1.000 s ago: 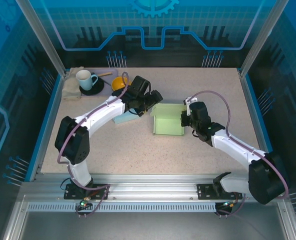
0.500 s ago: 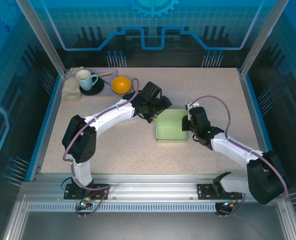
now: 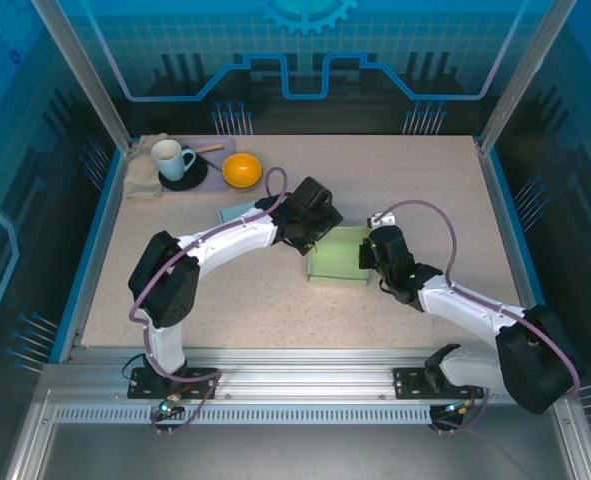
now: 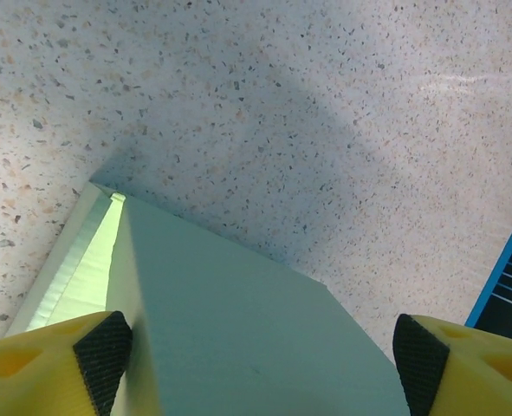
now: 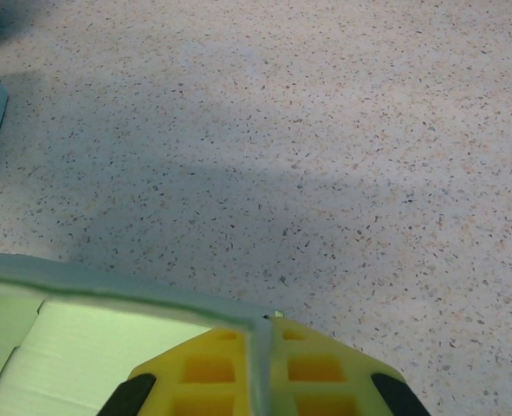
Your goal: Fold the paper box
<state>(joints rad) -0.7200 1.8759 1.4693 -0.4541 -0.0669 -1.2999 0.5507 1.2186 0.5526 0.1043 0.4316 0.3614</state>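
Note:
The pale green paper box (image 3: 337, 256) lies at mid-table with its top still open. My left gripper (image 3: 313, 232) hangs over its far left corner. In the left wrist view the gripper (image 4: 262, 351) stands open, straddling the box's flat panel (image 4: 238, 321); the left pad (image 4: 104, 347) is against the box's side, the right pad (image 4: 420, 355) is clear of it. My right gripper (image 3: 368, 252) is at the box's right side. In the right wrist view it (image 5: 260, 355) is shut on the thin green wall (image 5: 82, 338).
A light blue sheet (image 3: 237, 212) lies flat just left of the box, under the left arm. At the back left stand an orange bowl (image 3: 242, 170), a white mug (image 3: 170, 158) on a dark saucer, and a folded cloth (image 3: 143, 180).
The left gripper moved nearer and slightly right at the box's far left corner and narrowed a little. The box's top stayed open, and the box shifted nearer with the right gripper.

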